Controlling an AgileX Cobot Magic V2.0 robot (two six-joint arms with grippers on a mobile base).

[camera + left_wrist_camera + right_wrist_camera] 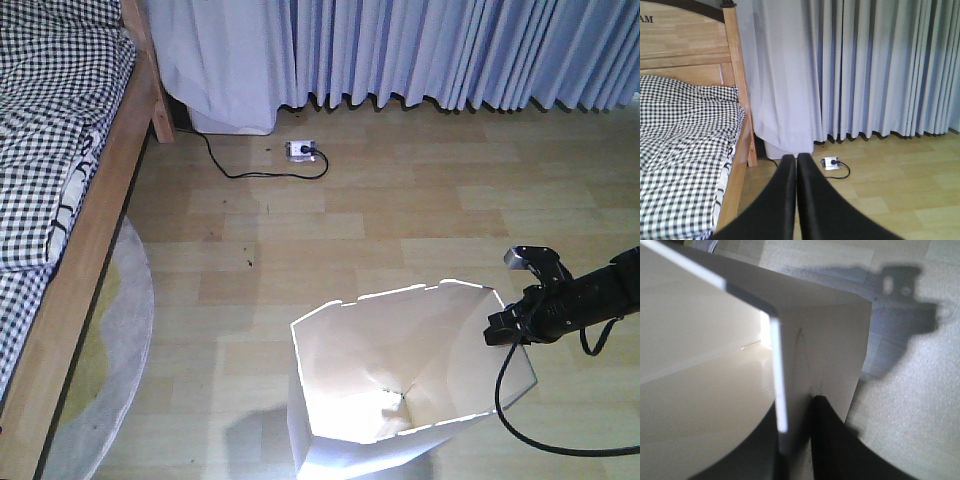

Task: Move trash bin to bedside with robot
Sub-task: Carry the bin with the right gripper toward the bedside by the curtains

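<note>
- Trash bin (pixel 400 375): low centre-right in the front view, over the wood floor (pixel 400 220). It is well apart from the bedside (pixel 95 240) on the left, with a round pale rug (pixel 125 320) lying between the two.
- Bin interior: only cream walls and strong glare low down are visible. There is a small mark near the bottom corner, and I can't tell what it is.
- Right gripper (pixel 497 330): clamped on the bin's right wall at the rim. In the right wrist view the outer finger (pixel 827 440) is flat against the outside face, and the other dark finger sits on the inner side with the thin wall between them.
- Left gripper (pixel 796 158): fingers pressed together with nothing between them. It points toward the curtain (pixel 865 70) and the foot of the bed.
- Power strip (pixel 300 150): on the floor by the curtain, with a black cable (pixel 228 170) running from it toward the bed leg.
- Cut off or unclear: the bin's base runs out of the front frame, so I can't tell whether it rests on the floor or is lifted. The right arm is cropped at the frame edge. The right wrist view is mostly bin wall, plus a blurred shadow on the floor.
</note>
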